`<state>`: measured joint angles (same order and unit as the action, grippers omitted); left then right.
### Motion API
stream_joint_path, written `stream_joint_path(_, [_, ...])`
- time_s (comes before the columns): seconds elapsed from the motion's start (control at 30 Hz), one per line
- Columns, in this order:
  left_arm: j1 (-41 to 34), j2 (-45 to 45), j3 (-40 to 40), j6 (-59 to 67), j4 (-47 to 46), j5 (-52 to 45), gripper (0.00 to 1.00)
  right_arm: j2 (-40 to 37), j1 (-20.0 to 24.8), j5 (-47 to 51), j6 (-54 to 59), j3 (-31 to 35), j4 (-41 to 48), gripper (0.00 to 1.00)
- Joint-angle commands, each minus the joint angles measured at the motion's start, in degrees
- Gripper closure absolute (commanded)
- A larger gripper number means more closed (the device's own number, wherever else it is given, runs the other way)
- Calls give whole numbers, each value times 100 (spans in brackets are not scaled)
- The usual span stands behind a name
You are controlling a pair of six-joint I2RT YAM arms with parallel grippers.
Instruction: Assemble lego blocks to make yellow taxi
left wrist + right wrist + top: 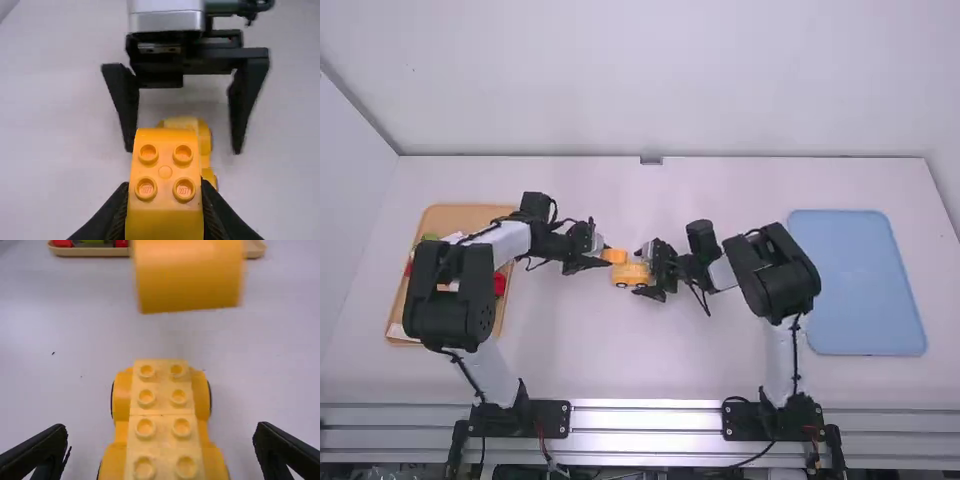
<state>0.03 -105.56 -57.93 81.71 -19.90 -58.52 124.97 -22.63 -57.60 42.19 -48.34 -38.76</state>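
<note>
In the high view my left gripper [599, 260] is at the table's middle, with an orange-yellow block [615, 256] at its tips. The left wrist view has the left gripper [164, 215] shut on this studded block [165, 167]. The yellow car base [632, 275] stands on the table; in the right wrist view the base [162, 425] shows two rows of studs and the raised block [189, 275] hangs beyond its far end. My right gripper [642, 270] is around the base's right end; in its own view the right gripper [160, 447] is open, fingers apart on either side.
A wooden tray [470, 216] with red, green and white pieces lies at the left, partly under the left arm. A blue tray [856, 283] lies at the right. The two grippers are close together near the table's middle.
</note>
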Motion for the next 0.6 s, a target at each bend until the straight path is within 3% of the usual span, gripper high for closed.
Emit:
stream_joint_path(0.0, [-24,127,282,-925,352,-98,91,122,-133,179,26,-109,46,1])
stream_joint_path(0.17, [-175,127,570,-1176,826,-101,91,149,-142,409,9,-107,85,9])
stream_joint_path(0.57, [-457,125,660,-1187,1084,-48,94,149,-31,365,219,-111,319,46])
